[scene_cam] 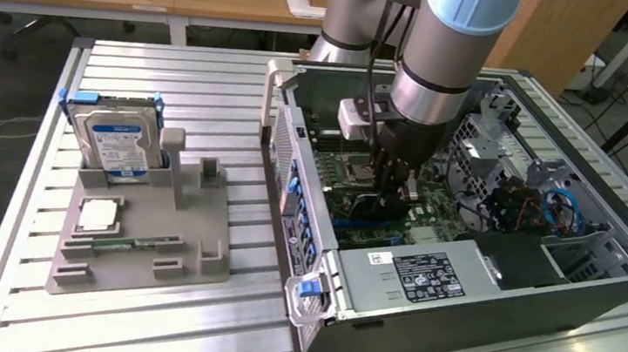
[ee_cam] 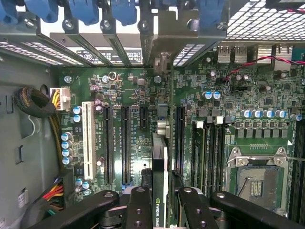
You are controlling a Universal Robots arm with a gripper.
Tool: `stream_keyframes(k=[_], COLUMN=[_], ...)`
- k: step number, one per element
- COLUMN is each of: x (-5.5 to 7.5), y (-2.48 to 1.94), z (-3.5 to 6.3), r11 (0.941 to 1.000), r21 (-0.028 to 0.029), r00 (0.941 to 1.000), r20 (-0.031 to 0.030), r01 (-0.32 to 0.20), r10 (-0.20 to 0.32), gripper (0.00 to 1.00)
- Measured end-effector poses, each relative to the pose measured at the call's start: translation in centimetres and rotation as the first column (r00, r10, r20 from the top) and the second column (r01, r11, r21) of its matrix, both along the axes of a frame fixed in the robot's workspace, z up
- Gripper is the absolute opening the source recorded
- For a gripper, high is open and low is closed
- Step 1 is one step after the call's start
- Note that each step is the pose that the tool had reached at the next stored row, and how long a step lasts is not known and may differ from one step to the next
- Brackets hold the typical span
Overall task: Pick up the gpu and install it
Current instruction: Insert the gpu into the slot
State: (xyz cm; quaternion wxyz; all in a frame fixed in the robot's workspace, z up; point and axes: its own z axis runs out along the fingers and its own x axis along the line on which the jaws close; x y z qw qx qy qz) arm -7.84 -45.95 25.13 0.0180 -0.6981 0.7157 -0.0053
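Black gpu (ee_cam: 160, 191) edge-on, clamped between jaws, lower edge hidden above the motherboard (ee_cam: 128, 143).

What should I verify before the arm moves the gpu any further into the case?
1. Grip: gripper shut on the gpu, card edge-on between the fingers: ok.
2. Card over the motherboard slots, running along them: ok.
3. Card seated in a slot: cannot tell.
4. Slots beneath free of cables: ok.
5. Computer case side open, arm reaching inside: ok.
6. Hard drive upright in its holder, outside the case: ok.
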Motion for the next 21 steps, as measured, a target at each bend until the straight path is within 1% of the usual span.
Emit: stream_keyframes(k=[17,21], x=[0.00,-0.01], y=[0.01,0.01], z=[-0.01,0.34], r11=[1.0000,1.0000], r21=[0.0004,0.0005], r00=[1.0000,1.0000], r20=[0.0004,0.0003], r01=[0.000,0.000], r10=[0.000,0.000], gripper=[0.26,0.26])
